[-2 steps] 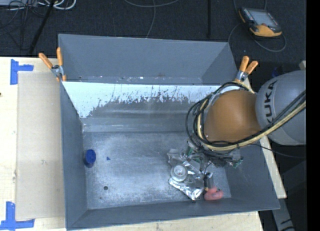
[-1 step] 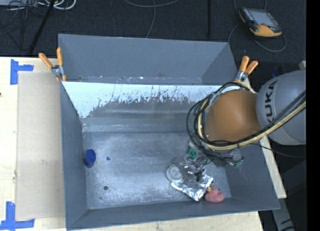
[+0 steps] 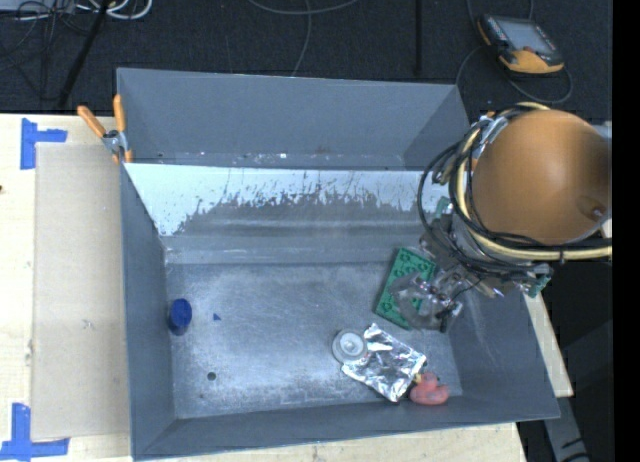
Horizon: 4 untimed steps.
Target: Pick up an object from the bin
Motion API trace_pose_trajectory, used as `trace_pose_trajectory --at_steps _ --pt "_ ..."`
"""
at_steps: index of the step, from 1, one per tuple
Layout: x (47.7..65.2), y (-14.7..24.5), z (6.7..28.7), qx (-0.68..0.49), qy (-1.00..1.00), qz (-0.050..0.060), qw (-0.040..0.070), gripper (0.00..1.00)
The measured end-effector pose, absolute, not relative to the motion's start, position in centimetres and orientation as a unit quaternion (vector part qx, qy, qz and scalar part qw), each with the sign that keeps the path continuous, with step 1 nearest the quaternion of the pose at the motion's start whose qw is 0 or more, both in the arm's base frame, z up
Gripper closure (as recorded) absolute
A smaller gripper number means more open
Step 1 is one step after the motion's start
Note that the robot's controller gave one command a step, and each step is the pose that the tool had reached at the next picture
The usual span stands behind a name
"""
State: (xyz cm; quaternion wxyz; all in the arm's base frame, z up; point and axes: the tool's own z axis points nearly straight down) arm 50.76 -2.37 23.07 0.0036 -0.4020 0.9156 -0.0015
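Observation:
My gripper hangs low at the right side of the bin, under the arm's orange dome. Its tip sits over the lower edge of a green card that leans near the bin's right wall. Just below and left of it lies a crumpled piece of silver foil with a small round silver cap at its left end. A small pink lump rests by the foil's right corner, near the bin's front right.
A small blue cap stands alone at the left of the bin floor. The arm and its cables cover part of the bin's right wall.

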Motion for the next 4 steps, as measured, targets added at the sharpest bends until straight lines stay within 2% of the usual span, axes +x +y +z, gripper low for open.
trace_pose_trajectory --at_steps 1,2,3,4 --pt "50.6 -2.4 22.6 -0.401 0.916 0.001 0.000 0.00" --pt "56.9 -3.9 11.1 -0.509 0.861 0.002 -0.001 0.00" --pt "61.8 -5.4 13.6 -0.592 0.806 0.000 0.002 0.00" --pt "61.9 -8.7 6.7 -0.642 0.767 0.003 -0.002 0.00"
